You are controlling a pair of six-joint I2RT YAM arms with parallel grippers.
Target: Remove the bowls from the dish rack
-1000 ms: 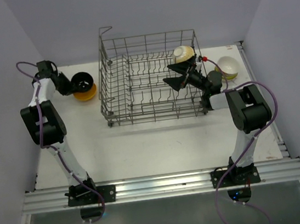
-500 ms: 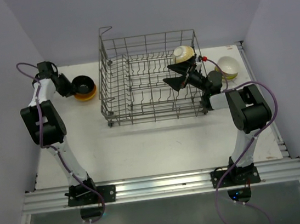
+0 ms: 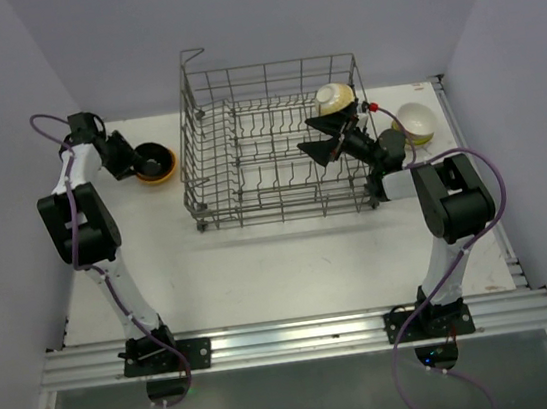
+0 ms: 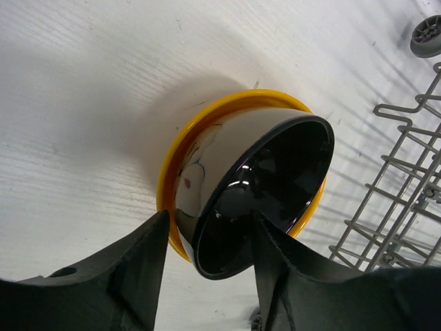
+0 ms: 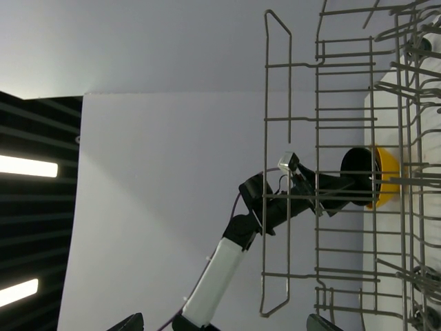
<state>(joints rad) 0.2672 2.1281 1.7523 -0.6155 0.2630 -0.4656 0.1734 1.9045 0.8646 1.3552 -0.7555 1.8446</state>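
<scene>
The dish rack (image 3: 276,144) stands at the middle back of the table with a cream bowl (image 3: 333,98) on its side at the right rear corner. To its left a black bowl (image 4: 275,179) lies tilted inside a yellow bowl (image 4: 180,148). My left gripper (image 4: 210,231) straddles the black bowl's near rim, one finger outside and one inside. It is open, with a gap showing to the bowl's wall. My right gripper (image 3: 322,148) reaches into the rack just in front of the cream bowl, wide open and holding nothing.
A white bowl with yellow-green showing beneath it sits on the table right of the rack. The rack's tall grid side (image 5: 372,179) fills the right part of the right wrist view, and its corner wires (image 4: 406,186) stand close to the stacked bowls. Walls enclose the table on three sides.
My left gripper has opened and drawn back a little to the left, and the black bowl has settled lower into the yellow bowl. The right arm has not moved.
</scene>
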